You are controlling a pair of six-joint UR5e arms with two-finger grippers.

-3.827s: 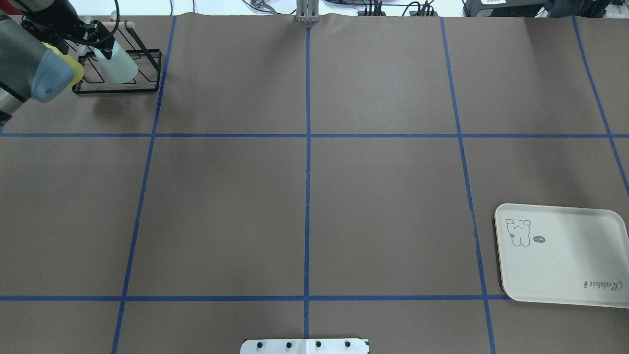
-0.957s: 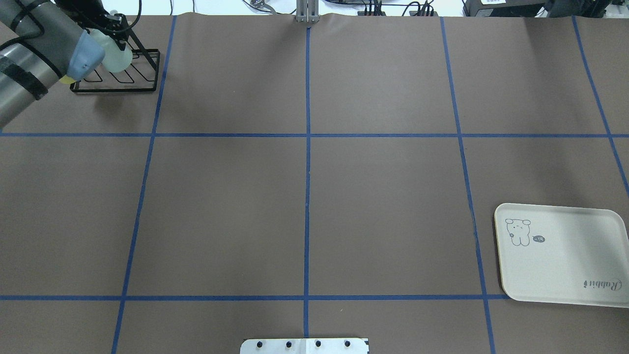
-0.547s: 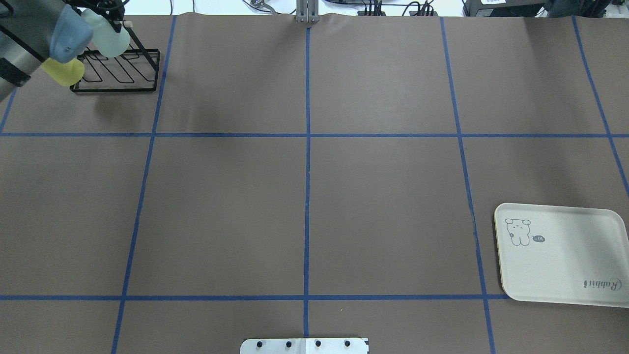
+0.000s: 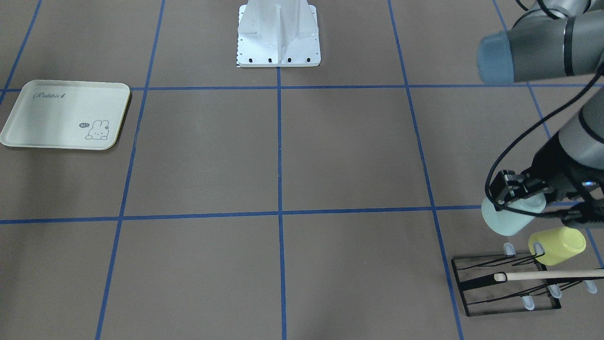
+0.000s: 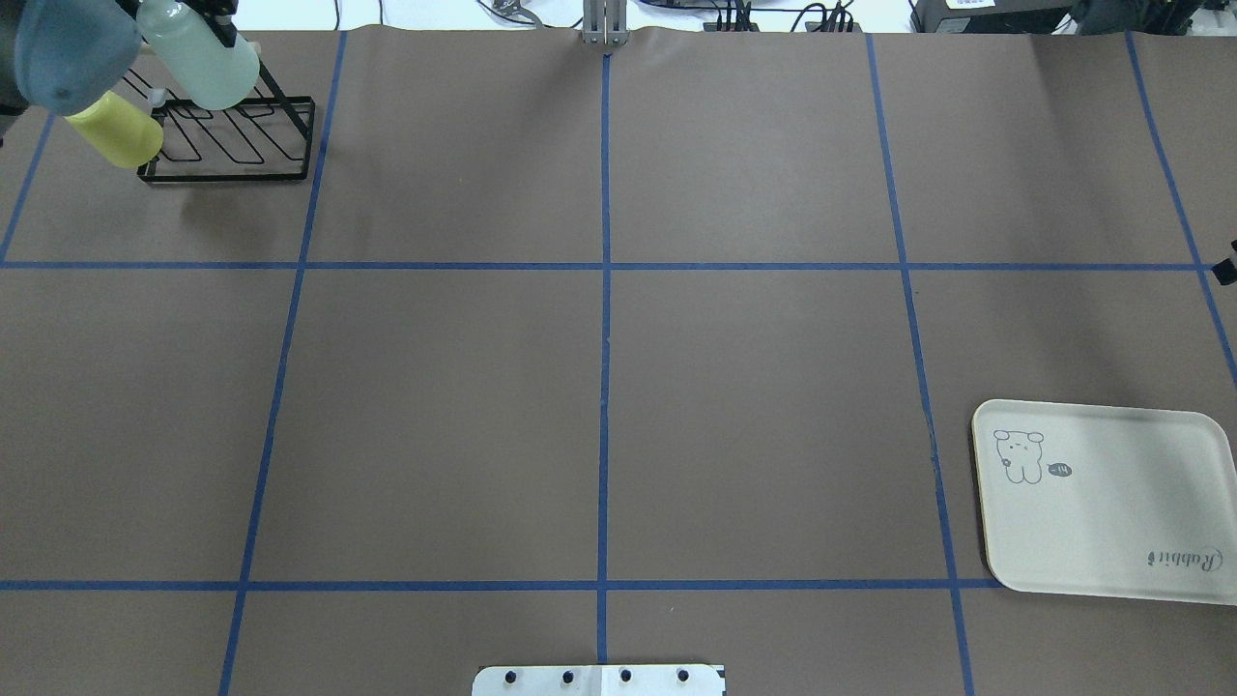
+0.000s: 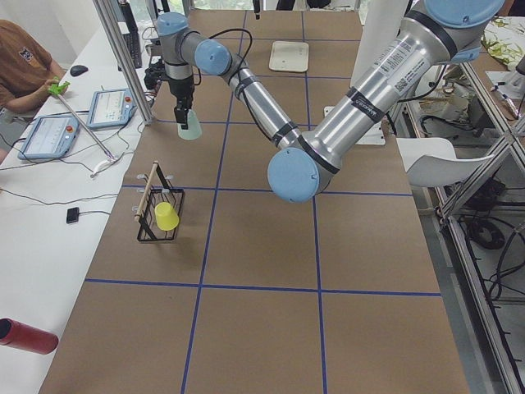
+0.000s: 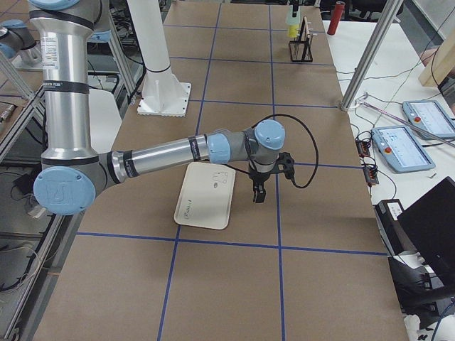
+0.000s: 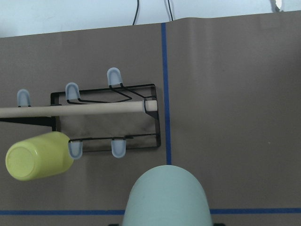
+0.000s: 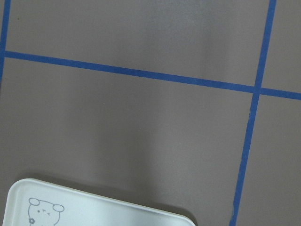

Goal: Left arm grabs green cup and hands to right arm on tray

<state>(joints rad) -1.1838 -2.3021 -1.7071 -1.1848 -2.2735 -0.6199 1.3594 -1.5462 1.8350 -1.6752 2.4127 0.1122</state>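
Observation:
My left gripper (image 4: 516,192) is shut on the pale mint-green cup (image 4: 508,221) and holds it in the air, clear of the black wire rack (image 4: 507,283). The cup also shows in the overhead view (image 5: 198,63), the left side view (image 6: 189,125) and the left wrist view (image 8: 167,197). The cream Rabbit tray (image 5: 1111,522) lies flat and bare at the table's right end (image 4: 56,118). My right gripper (image 7: 257,192) hangs just beyond the tray's (image 7: 206,199) edge, well above the table. I cannot tell whether it is open or shut.
A yellow-green cup (image 4: 557,245) hangs tilted on a rack prong (image 5: 116,135), under a wooden rod (image 8: 75,110). A white stand's foot sits at the middle of the table's long edge. A person (image 6: 20,61) and tablets are beyond the table's far long side.
My left gripper has lifted the green cup up off the rack. The arm has swung aside, uncovering the yellow-green cup. A bit of the right gripper has come in at the overhead view's right edge.

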